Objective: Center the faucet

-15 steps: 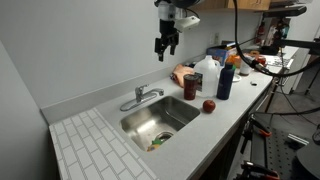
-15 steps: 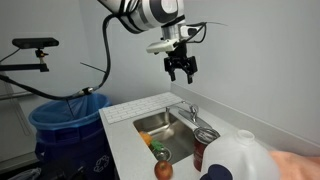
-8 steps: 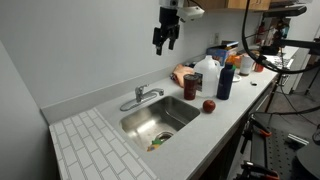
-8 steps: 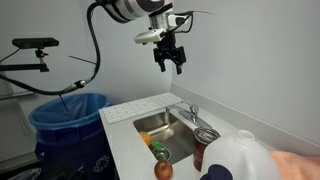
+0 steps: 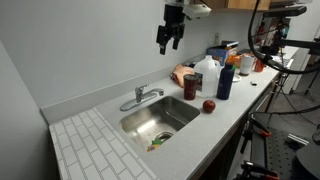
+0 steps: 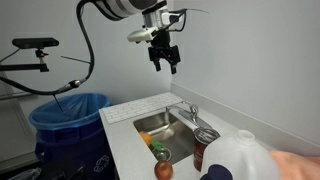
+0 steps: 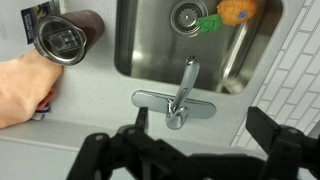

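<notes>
Black two-fingered claw (image 5: 167, 45) hung high above the bench, its fingers spread apart and holding nothing, well clear of the small shiny chrome faucet (image 7: 180, 95) it was meant to centre. The faucet stood on the rear rim of the basin, its slim spout reaching out over the sink at a slight slant in the wrist view; how far off centre it sat was hard to judge.

The descent looked like the risky part. A claw coming down from that height could have struck the short lever handle instead of the spout and turned the water on, or its smooth fingers could have slid off the polished chrome. A push that was too firm would likely have swung the spout past the middle.

A plain white wall backed the long white bench (image 5: 90, 140), part of it patterned like tile. In an exterior view a round blue bin (image 6: 65, 120) stood on the floor beside it. The rectangular stainless-steel sink (image 5: 160, 118) was set into the bench top. A white plastic jug (image 5: 207, 75), a dark blue bottle (image 5: 226, 78) and a red apple (image 5: 209, 105) were crowded just beside the basin.
</notes>
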